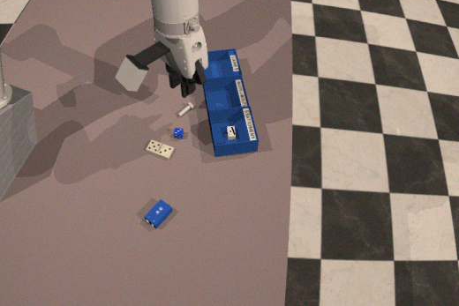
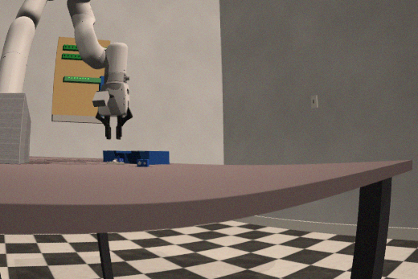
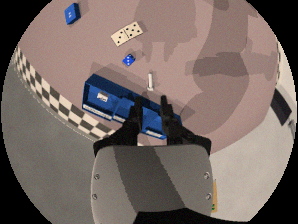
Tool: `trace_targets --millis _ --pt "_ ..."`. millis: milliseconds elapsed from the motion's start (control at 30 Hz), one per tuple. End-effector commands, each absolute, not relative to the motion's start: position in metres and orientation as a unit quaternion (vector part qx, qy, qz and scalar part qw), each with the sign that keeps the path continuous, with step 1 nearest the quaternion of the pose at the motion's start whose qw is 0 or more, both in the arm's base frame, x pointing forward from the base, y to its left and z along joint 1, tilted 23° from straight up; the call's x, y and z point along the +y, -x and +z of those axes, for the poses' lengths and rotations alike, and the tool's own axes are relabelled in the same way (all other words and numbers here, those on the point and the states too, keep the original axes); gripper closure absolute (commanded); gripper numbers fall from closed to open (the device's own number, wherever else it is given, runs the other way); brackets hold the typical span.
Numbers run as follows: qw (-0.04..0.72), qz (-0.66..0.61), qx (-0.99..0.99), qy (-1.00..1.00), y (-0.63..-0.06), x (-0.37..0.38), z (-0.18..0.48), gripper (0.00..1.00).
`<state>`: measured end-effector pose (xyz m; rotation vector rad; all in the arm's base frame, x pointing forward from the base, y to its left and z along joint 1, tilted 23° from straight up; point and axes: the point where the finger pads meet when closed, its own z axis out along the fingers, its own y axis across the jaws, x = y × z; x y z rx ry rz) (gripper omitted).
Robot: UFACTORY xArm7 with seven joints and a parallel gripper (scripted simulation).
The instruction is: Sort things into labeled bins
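Observation:
A blue row of three bins (image 1: 229,100) stands on the table, labelled games at the far end, hardware in the middle and stationery at the near end. A small white item (image 1: 230,132) lies in the stationery bin. A white bolt (image 1: 185,108), a blue die (image 1: 178,133), a cream domino (image 1: 160,149) and a blue battery (image 1: 158,213) lie on the table left of the bins. My gripper (image 1: 187,87) hangs well above the table, next to the middle bin and beyond the bolt. Its fingers stand partly apart with nothing between them, as the wrist view (image 3: 150,100) shows.
A grey robot base block (image 1: 13,138) stands at the left edge. The table's right edge runs just beyond the bins, with checkered floor below. In the side view the bins (image 2: 136,156) sit far back, under the gripper (image 2: 113,134).

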<state>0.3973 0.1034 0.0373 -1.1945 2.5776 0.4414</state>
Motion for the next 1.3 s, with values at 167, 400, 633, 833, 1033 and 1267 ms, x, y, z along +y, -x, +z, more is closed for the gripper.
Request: trace_targets --millis 167,400,633,833,1033,1267 --pt "0.134 0.151 0.889 0.411 -0.4 0.109 0.024 0.71" --pt "0.134 0.151 0.889 0.411 -0.404 0.119 -0.002 0.71" --pt "0.134 0.151 0.889 0.411 -0.406 0.126 -0.018 0.71" --pt "0.134 0.151 0.889 0.411 -0.407 0.127 -0.021 0.71" --pt "0.134 0.151 0.889 0.411 -0.407 0.129 -0.026 0.71" --pt "0.134 0.151 0.889 0.411 -0.407 0.13 -0.029 0.71"
